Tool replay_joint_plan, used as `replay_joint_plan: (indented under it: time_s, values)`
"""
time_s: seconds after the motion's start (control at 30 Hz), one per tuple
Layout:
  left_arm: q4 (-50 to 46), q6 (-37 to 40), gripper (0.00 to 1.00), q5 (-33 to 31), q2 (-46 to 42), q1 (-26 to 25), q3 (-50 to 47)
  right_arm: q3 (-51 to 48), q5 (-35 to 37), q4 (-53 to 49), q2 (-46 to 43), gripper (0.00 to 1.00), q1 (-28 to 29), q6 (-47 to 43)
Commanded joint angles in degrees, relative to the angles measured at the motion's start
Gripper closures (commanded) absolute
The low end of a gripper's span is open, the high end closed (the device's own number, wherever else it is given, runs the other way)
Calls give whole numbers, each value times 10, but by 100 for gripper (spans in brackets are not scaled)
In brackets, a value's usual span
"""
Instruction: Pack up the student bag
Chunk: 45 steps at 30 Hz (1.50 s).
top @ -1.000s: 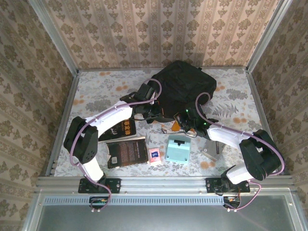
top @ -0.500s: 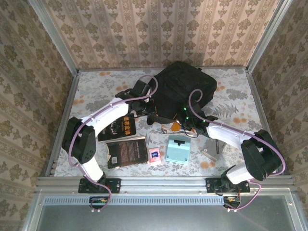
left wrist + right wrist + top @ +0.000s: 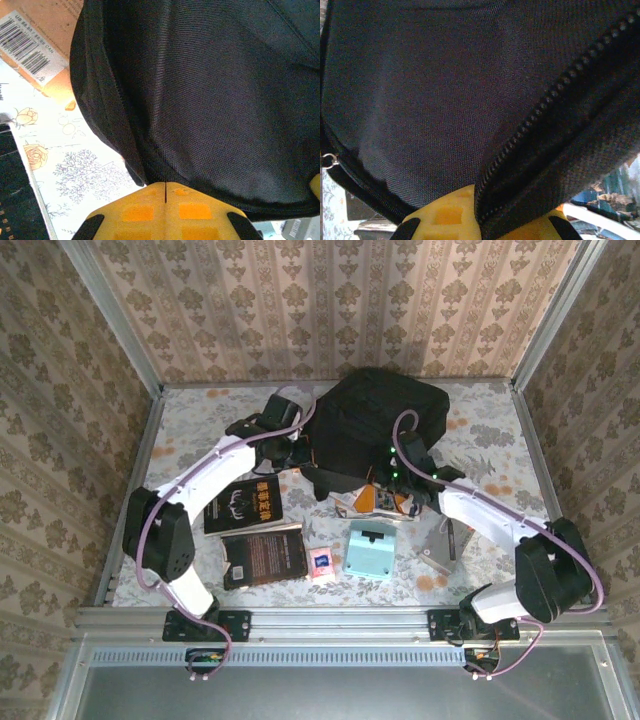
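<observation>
Both clenched: left end effector (image 3: 165,189) and right end effector (image 3: 479,202) grip the large black soft fabric student bag (image 3: 385,420), at 12 o'clock on the worktop (image 3: 200,420). Step judged: opening its mouth. Next move calls for parting the zip edges (image 3: 535,115).

Orange bk (image 3: 47,12) barcode (image 3: 25,42): "US…CAN" price

student bag (image 3: 385,420) blocks centre, books (image 3: 243,505) front-left, table (image 3: 195,420) free far-left

The student bag (image 3: 385,425) lies far on the table (image 3: 195,420); a box (image 3: 370,548) before it, a book (image 3: 265,555) left of the box
</observation>
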Motion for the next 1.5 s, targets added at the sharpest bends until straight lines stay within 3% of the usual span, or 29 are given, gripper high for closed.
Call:
replay_joint_plan:
  time_s: [0.0,0.13,0.23,0.37,0.43,0.47,0.57,0.67,0.8,0.9,1.0,1.1,1.23,1.47]
  values:
    - [-18,-10,100,12,-46,-6,7,58,-1,-65,-28,100,-26,-77]
    - [-2,-35,100,38,-82,-37,4,80,-83,-77,-35,99,-42,-147]
    - [11,-52,100,54,-92,-64,5,82,-77,-89,-31,98,-48,-161]
    - [48,-87,100,77,-79,-75,-9,85,-26,-112,-11,77,-58,-154]
    - [75,-104,100,95,-61,-79,-12,89,42,-137,7,59,-61,-139]
    - [84,-108,100,99,-47,-82,-8,91,76,-151,7,55,-61,-128]
    - [103,-117,100,100,-14,-89,3,92,152,-206,-4,47,-62,-66]
    - [131,-140,100,119,10,-93,9,104,178,-267,-46,44,-63,-20]
    - [141,-151,100,125,38,-99,27,107,157,-314,-67,29,-63,10]
    - [150,-163,100,129,52,-103,39,133,171,-381,-60,28,-63,31]
    - [154,-173,100,130,59,-110,49,132,122,-393,-82,28,-63,84]
    - [150,-181,100,126,58,-119,55,87,41,-334,-131,29,-63,183]
    - [148,-195,100,129,45,-125,35,-27,-47,-155,-192,41,-60,336]
    - [168,-221,100,145,20,-117,-18,-51,-34,-68,-180,42,-42,404]
